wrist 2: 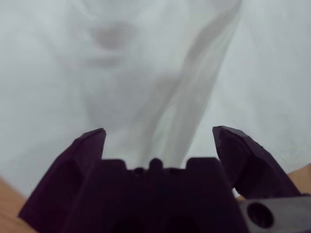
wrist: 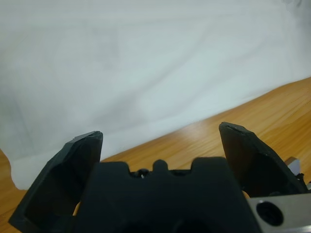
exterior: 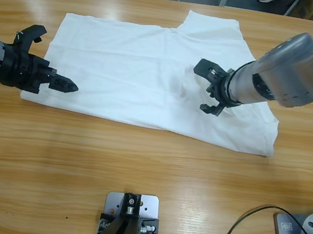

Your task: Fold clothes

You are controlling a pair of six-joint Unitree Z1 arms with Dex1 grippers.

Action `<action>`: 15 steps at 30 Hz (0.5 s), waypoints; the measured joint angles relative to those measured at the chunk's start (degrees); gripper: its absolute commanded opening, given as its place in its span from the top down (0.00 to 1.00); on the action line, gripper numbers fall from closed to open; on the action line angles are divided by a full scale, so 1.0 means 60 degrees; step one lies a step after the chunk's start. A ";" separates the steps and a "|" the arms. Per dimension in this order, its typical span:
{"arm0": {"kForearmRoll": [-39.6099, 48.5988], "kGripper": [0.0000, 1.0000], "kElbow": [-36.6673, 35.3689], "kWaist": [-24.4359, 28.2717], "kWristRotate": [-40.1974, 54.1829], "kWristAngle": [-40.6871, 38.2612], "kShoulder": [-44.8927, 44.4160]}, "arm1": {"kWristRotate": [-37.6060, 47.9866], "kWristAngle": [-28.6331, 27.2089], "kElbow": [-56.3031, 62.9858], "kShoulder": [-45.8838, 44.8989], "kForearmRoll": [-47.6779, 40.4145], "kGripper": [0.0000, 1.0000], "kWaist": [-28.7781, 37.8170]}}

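White T-shirt spread on the wooden table, both grippers open above it.

From above, the T-shirt [exterior: 144, 75] lies flat across the far middle of the table [exterior: 156, 163], partly folded, one sleeve poking out at the top. The left gripper [exterior: 62, 84] comes in from the left edge at the shirt's near left corner; the right gripper [exterior: 209, 89] reaches in from the right, over the cloth. Left wrist: the left gripper [wrist: 160, 133] has its jaws spread, gripping nothing, with the shirt's [wrist: 146, 63] edge and bare wood beyond. Right wrist: the right gripper [wrist 2: 158, 131] is likewise spread and empty, over a raised crease in the shirt [wrist 2: 97, 73].
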 measured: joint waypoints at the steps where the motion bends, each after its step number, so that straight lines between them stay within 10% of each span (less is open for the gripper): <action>1: 0.0000 0.07 -0.0017 0.0000 0.0000 0.0000 0.0001 | -0.0009 -0.0062 -0.0031 0.0110 0.0000 0.37 -0.0090; 4: 0.0000 0.07 -0.0026 0.0000 0.0000 0.0000 0.0049 | -0.0064 -0.0194 -0.0147 0.0425 0.0000 0.51 -0.0339; 7: 0.0000 0.07 -0.0027 0.0000 0.0000 0.0000 0.0157 | -0.0236 -0.0282 -0.0224 0.0579 -0.0003 1.00 -0.0361; 15: 0.0035 0.07 -0.0027 0.0000 0.0000 0.0000 0.0256 | -0.0911 -0.0844 -0.0234 0.0597 -0.0127 1.00 -0.0366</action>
